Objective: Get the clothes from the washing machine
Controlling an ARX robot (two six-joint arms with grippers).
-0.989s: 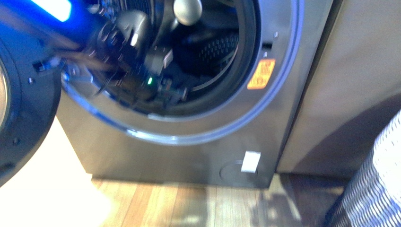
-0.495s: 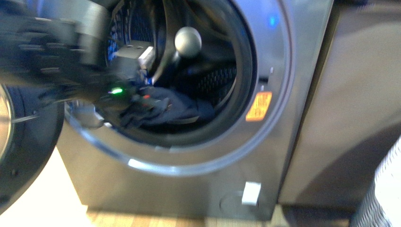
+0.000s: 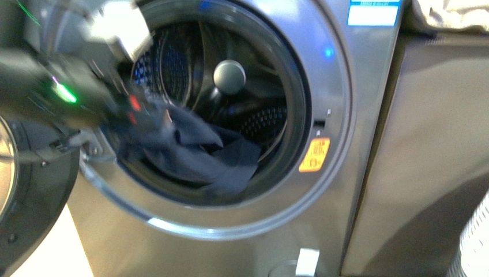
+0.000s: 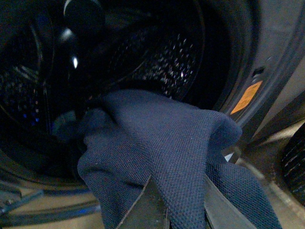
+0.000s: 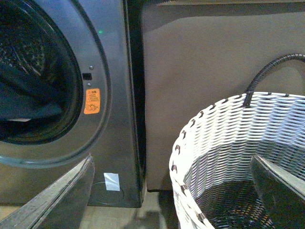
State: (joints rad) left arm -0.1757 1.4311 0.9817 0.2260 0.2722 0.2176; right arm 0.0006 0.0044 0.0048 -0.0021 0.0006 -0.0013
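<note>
Left gripper (image 4: 178, 183) clamped on soft dark navy-blue fabric garment (image 3: 196, 153)
Garment runs from the jaws down and rightward into the drum mouth of the grey metallic front-loading washing machine (image 3: 352, 173); right gripper (image 5: 171, 191) stands wide open, empty, above the white woven basket (image 5: 228, 138) beside the machine

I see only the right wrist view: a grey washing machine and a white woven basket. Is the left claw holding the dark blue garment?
Observer: Yes. In the left wrist view the left claw is shut on the dark navy-blue fabric garment, with a fold between its fingers.
Operator: Is the garment out of the drum?
Observer: Not fully. In the front view it crosses the lower opening of the grey metallic washing machine, its far part inside the perforated steel drum.
Operator: Is the door in the way?
Observer: No. The round dark porthole door stands open at the left.
</note>
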